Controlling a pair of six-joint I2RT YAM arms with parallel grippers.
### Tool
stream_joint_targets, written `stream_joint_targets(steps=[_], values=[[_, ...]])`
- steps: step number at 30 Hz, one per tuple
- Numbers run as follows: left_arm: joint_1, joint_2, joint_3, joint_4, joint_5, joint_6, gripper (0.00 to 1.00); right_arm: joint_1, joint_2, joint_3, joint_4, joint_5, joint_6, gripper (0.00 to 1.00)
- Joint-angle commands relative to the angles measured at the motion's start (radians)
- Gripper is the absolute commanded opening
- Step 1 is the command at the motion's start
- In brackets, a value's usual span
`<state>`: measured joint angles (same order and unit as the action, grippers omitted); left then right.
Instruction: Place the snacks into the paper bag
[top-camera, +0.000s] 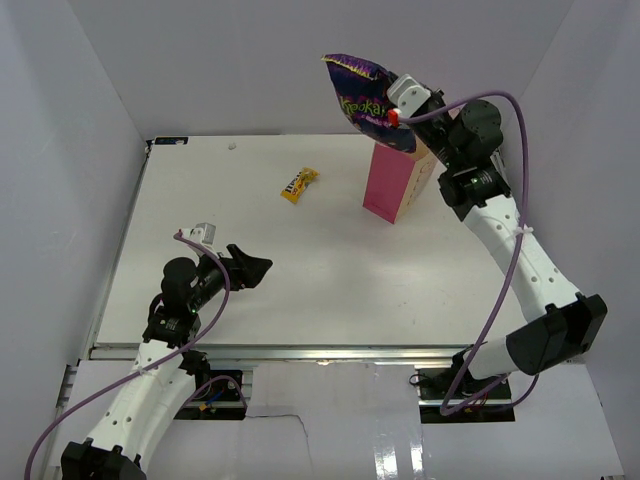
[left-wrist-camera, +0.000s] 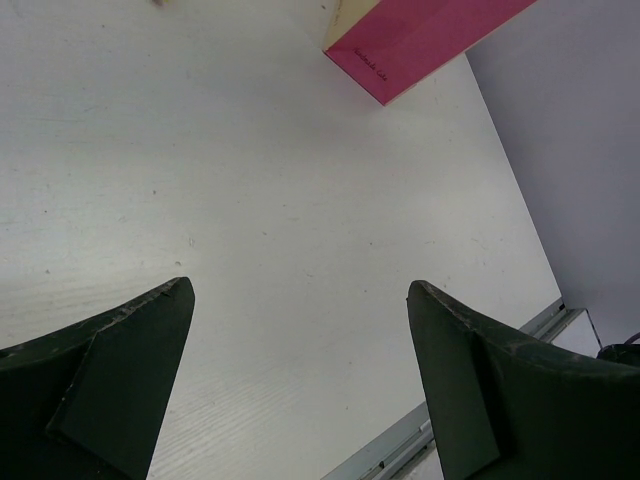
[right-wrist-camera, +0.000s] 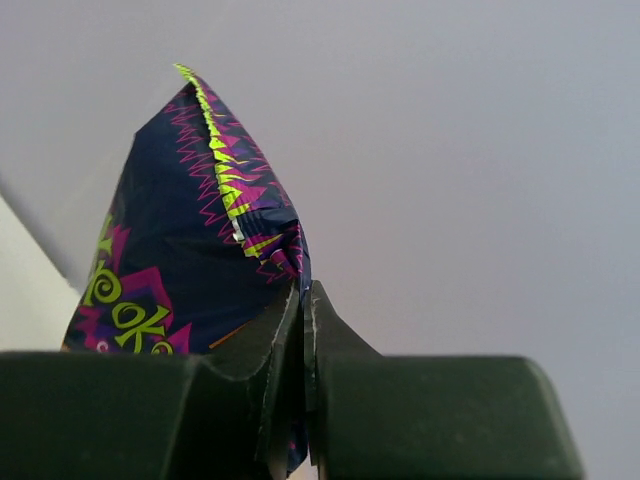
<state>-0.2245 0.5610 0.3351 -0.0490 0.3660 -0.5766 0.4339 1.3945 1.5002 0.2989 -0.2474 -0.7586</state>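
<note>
My right gripper (top-camera: 396, 112) is raised above the tall pink paper bag (top-camera: 393, 183) at the table's back right. It is shut on the edge of the dark blue-purple crinkly snack bag (top-camera: 360, 92), which hangs in the air over the paper bag's open top. In the right wrist view the jaws (right-wrist-camera: 305, 292) pinch the snack bag's (right-wrist-camera: 180, 250) crimped seam. A small yellow candy packet (top-camera: 299, 184) lies on the table left of the paper bag. My left gripper (top-camera: 256, 268) hovers low at the front left, open and holding nothing (left-wrist-camera: 300, 292). The paper bag's pink base (left-wrist-camera: 420, 40) shows ahead of it.
White enclosure walls stand close on the left, back and right of the white table (top-camera: 300, 290). A metal rail (top-camera: 300, 352) runs along the table's near edge. The right arm (top-camera: 520, 250) stretches along the right side.
</note>
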Motion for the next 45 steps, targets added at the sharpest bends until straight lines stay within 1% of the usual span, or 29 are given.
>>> stream_joint_targets(steps=[1, 4, 12, 14, 19, 25, 26, 30, 39, 45], values=[[0.002, -0.006, -0.004, 0.021, 0.013, 0.003, 0.98, -0.056, 0.006, 0.130, 0.255, 0.028, -0.001, 0.08], [0.002, -0.003, -0.004, 0.021, 0.016, 0.006, 0.98, -0.090, 0.031, 0.152, 0.263, 0.030, 0.010, 0.08], [0.001, 0.002, -0.002, 0.026, 0.016, 0.007, 0.98, -0.178, 0.098, 0.146, 0.307, 0.031, 0.019, 0.08], [0.002, 0.004, -0.002, 0.026, 0.014, 0.006, 0.98, -0.184, 0.104, 0.152, 0.310, 0.031, 0.036, 0.08], [0.001, 0.016, -0.007, 0.040, 0.014, 0.003, 0.98, -0.185, 0.098, 0.167, 0.304, 0.016, 0.077, 0.08], [0.001, 0.039, -0.004, 0.041, 0.021, 0.004, 0.98, -0.185, 0.090, 0.224, 0.270, 0.017, 0.145, 0.08], [0.001, 0.040, -0.005, 0.072, 0.021, 0.004, 0.98, -0.185, 0.090, 0.230, 0.269, 0.019, 0.150, 0.08], [0.002, 0.048, -0.007, 0.080, 0.024, 0.003, 0.98, -0.185, 0.090, 0.255, 0.267, 0.026, 0.160, 0.08], [0.001, 0.045, -0.015, 0.087, 0.028, -0.002, 0.98, -0.185, 0.123, 0.333, 0.272, 0.088, 0.182, 0.08], [0.001, 0.043, -0.018, 0.092, 0.031, -0.003, 0.98, -0.185, 0.167, 0.417, 0.255, 0.169, 0.237, 0.08]])
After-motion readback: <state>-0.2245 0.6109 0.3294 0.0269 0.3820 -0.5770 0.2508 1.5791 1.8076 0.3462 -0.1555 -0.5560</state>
